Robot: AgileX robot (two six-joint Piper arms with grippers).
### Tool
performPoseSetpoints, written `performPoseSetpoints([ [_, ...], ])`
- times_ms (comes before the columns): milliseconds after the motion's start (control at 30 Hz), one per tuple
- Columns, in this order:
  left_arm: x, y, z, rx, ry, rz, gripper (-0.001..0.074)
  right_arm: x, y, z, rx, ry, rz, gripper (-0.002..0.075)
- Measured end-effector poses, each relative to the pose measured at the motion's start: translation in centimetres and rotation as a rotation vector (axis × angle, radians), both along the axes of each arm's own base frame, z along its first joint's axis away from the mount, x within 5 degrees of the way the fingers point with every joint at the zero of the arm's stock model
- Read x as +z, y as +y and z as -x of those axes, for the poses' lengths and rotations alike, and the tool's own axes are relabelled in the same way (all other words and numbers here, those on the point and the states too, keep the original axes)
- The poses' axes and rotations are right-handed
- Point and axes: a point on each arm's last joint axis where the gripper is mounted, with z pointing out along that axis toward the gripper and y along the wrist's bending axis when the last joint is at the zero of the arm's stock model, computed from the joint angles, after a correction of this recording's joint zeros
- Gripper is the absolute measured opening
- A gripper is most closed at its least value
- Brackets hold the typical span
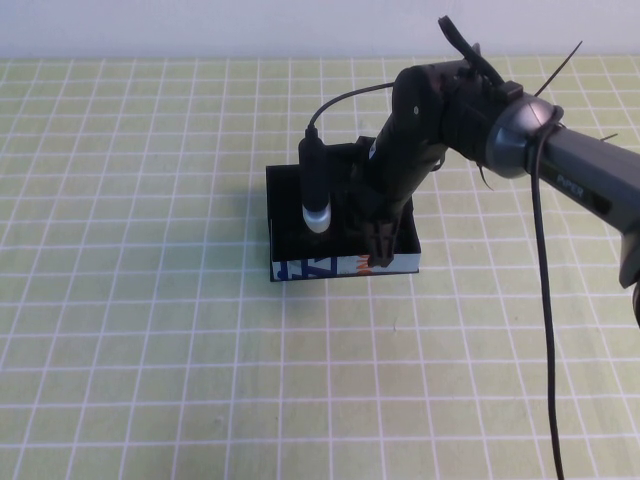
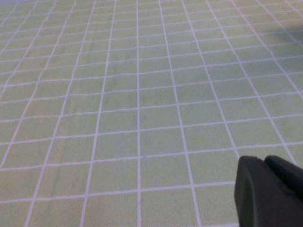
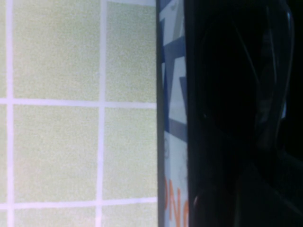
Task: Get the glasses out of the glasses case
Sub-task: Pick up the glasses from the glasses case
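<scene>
The glasses case (image 1: 330,268) is a small open black box in the middle of the table, its light blue printed side facing the front. My right gripper (image 1: 380,245) reaches down into the case near its front right wall. In the right wrist view the printed side (image 3: 173,142) runs beside the dark interior, where curved dark outlines of the glasses (image 3: 236,90) show faintly. In the high view the glasses are lost in the dark interior under the arm. My left gripper (image 2: 265,161) is shut and empty over bare mat, and is out of the high view.
A green mat with a white grid (image 1: 150,300) covers the table. A black camera cylinder with a white tip (image 1: 316,200) hangs over the left half of the case. A black cable (image 1: 545,300) trails down from the right arm.
</scene>
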Motion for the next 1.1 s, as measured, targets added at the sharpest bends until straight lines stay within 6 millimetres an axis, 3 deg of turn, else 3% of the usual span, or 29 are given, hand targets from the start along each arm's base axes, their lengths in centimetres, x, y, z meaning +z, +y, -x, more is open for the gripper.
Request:
performPoseSetpoints([
  [933, 0.0, 0.0, 0.0, 0.0, 0.0, 0.0, -0.0004, -0.03, -0.08, -0.27, -0.007, -0.004, -0.009, 0.0075],
  [1100, 0.0, 0.0, 0.0, 0.0, 0.0, 0.0, -0.0004, -0.07, -0.13, -0.14, -0.006, 0.016, -0.008, 0.0035],
])
